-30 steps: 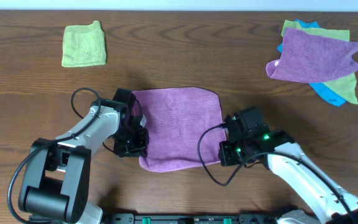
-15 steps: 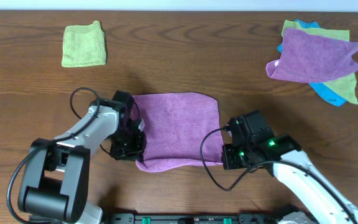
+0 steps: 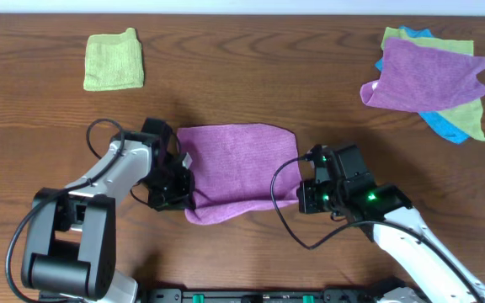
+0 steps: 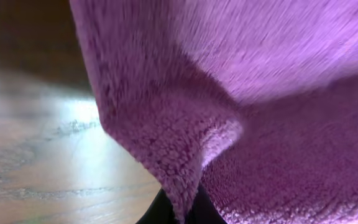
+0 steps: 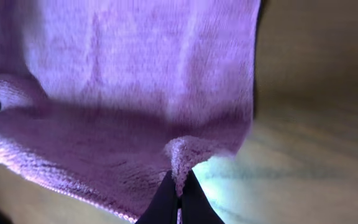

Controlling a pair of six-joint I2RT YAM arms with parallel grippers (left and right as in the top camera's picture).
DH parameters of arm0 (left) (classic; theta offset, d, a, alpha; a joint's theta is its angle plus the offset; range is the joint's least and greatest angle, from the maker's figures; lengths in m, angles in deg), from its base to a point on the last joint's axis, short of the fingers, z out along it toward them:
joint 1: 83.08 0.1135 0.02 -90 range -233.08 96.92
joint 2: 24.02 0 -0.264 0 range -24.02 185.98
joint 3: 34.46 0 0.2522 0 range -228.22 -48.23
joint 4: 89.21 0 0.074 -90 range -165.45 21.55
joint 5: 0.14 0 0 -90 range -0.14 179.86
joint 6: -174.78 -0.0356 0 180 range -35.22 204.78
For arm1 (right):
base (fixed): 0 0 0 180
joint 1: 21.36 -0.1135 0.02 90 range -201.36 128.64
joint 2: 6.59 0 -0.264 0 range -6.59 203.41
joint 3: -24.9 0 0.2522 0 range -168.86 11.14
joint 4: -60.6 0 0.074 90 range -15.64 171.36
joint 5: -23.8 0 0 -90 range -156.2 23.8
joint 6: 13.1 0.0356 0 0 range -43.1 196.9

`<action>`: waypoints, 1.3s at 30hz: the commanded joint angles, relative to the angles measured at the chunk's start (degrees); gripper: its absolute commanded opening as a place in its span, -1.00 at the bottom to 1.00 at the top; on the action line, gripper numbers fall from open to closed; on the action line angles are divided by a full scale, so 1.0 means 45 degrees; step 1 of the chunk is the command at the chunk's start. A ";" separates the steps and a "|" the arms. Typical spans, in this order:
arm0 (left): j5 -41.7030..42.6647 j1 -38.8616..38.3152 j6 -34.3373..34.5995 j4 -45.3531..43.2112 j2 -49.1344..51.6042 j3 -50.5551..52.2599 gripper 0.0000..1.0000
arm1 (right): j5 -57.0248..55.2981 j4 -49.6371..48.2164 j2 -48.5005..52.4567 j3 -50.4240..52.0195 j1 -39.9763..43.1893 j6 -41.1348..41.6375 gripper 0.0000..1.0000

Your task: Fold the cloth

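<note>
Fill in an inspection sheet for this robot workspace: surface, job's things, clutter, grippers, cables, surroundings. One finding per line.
Surface: wooden table, brown, no spills seen.
Job's things: purple cloth at the centre, spread out, its near edge gathered up at both corners.
Clutter: folded green cloth at far left; pile of cloths, purple over green and blue, at far right.
Grippers: left gripper shut on the purple cloth's near left corner; right gripper shut on its near right corner.
Cables: black cable loops left of the purple cloth; second cable curls right of it.
Surroundings: pale strip beyond the table's far edge; nothing else seen.
</note>
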 commanded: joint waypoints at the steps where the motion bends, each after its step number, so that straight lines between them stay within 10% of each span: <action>1: 0.0126 0.0189 0.0583 -0.0223 0.0010 -0.1035 -0.88 | -0.0933 -0.0413 -0.0107 0.0073 -0.0141 0.0272 -0.97; 39: -0.3444 0.0180 0.3755 -0.6509 0.0345 -0.1545 -0.88 | -0.3152 -0.6416 0.4512 -0.1763 0.0491 -0.0763 -0.97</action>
